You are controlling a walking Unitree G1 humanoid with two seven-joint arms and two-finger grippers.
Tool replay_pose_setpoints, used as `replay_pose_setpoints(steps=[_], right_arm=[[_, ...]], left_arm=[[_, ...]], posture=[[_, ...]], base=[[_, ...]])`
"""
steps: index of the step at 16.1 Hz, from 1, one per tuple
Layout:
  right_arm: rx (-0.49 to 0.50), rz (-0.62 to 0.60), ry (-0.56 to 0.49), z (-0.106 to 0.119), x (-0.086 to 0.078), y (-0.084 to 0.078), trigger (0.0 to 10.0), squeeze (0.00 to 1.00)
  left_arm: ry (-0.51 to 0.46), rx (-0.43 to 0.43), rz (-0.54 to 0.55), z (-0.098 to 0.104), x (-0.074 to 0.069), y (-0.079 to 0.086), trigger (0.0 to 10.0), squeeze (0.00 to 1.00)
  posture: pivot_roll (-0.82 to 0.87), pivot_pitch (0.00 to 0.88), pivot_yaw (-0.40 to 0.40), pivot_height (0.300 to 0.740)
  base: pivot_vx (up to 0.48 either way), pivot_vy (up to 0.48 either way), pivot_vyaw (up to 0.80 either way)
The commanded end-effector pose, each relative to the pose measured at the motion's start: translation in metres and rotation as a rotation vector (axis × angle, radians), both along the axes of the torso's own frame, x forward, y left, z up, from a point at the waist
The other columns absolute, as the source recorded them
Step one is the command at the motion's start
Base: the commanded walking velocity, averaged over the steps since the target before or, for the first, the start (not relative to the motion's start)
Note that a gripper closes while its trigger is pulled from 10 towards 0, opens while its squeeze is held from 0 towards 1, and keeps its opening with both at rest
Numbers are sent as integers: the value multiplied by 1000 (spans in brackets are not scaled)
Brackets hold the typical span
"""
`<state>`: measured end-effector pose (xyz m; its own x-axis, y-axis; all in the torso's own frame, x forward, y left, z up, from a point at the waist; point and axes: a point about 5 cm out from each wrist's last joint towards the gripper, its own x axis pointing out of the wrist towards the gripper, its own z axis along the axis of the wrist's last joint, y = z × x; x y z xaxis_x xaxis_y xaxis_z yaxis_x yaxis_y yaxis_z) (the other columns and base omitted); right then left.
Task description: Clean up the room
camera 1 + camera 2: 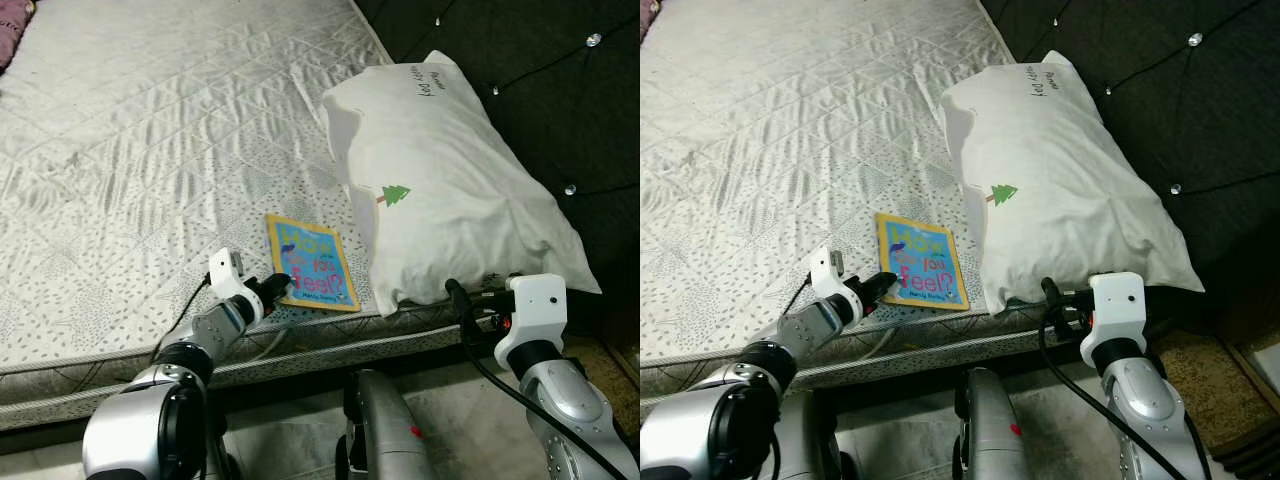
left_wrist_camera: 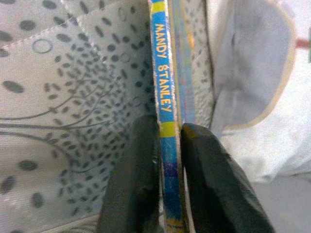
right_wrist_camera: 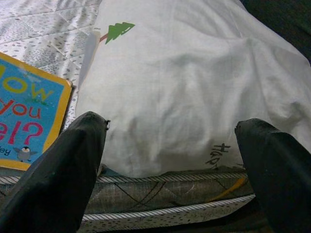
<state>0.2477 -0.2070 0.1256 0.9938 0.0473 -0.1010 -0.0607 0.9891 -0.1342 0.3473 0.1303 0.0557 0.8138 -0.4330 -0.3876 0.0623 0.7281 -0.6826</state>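
The book [image 1: 312, 262] was a thin children's board book with a blue cover framed in yellow, its title in big coloured letters reading "How do you feel?" and a small penguin near the bottom. Its blue spine carried the name "MANDY STANLEY" in yellow. It lay tilted on the mattress [image 1: 150, 150], its spine edge raised, close to the mattress's near edge and just beside the pillow [image 1: 450, 180].

The left gripper [image 1: 281, 286] had reached over the mattress's near edge to the book's near left corner. In the left wrist view its two black fingers [image 2: 133, 189] were nearly closed, pinching the book's edge between them, one pad on each side of the spine.

The right gripper [image 3: 170, 170] hung just off the mattress's near edge, in front of the pillow's near end. Its fingers stood wide apart, holding nothing and touching nothing.

The pillow was white, printed with a small green tree and some handwritten-style lettering. It lay lengthwise along the mattress's right side, against a dark tufted headboard [image 1: 520, 60] set with shiny studs. The mattress was pale, quilted, and patterned with grey leaves and dots, with corded piping along its side. A black cable [image 1: 520, 400] ran along the right arm.
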Motion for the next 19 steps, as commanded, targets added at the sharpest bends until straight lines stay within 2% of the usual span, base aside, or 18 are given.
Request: replay_pose_setpoints(steps=[1, 6, 10, 12, 14, 16, 19], right_arm=[[-11, -5, -1, 1, -1, -2, 10000, 0], [-6, 0, -5, 1, 1, 1, 10000, 0], [-1, -1, -8, 0, 2, 2, 10000, 0], [-1, 0, -8, 0, 2, 2, 10000, 0], [1, 0, -10, -1, 3, 3, 10000, 0], [11, 7, -14, -1, 6, 7, 10000, 0], [16, 13, -18, -1, 9, 10, 10000, 0]], left_arm=[[34, 34, -41, -7, -5, -3, 10000, 1000], [38, 180, 17, -11, -6, 19, 10000, 1000], [30, 310, 123, -9, -5, 55, 10000, 1000], [13, 357, 150, -4, -3, 64, 10000, 1000], [-15, 377, 141, 0, 1, 61, 10000, 1000], [-79, 388, 67, 3, 5, 39, 10000, 1000], [-156, 388, 38, 9, 9, 21, 10000, 1000]], posture=[[-279, 167, -82, 590], [-273, 164, -82, 590], [-271, 161, -78, 590], [-269, 160, -77, 590], [-265, 159, -76, 590], [-252, 153, -75, 590], [-237, 148, -72, 590]], base=[[0, 0, 0], [0, 0, 0], [0, 0, 0], [0, 0, 0], [0, 0, 0], [0, 0, 0], [0, 0, 0]])
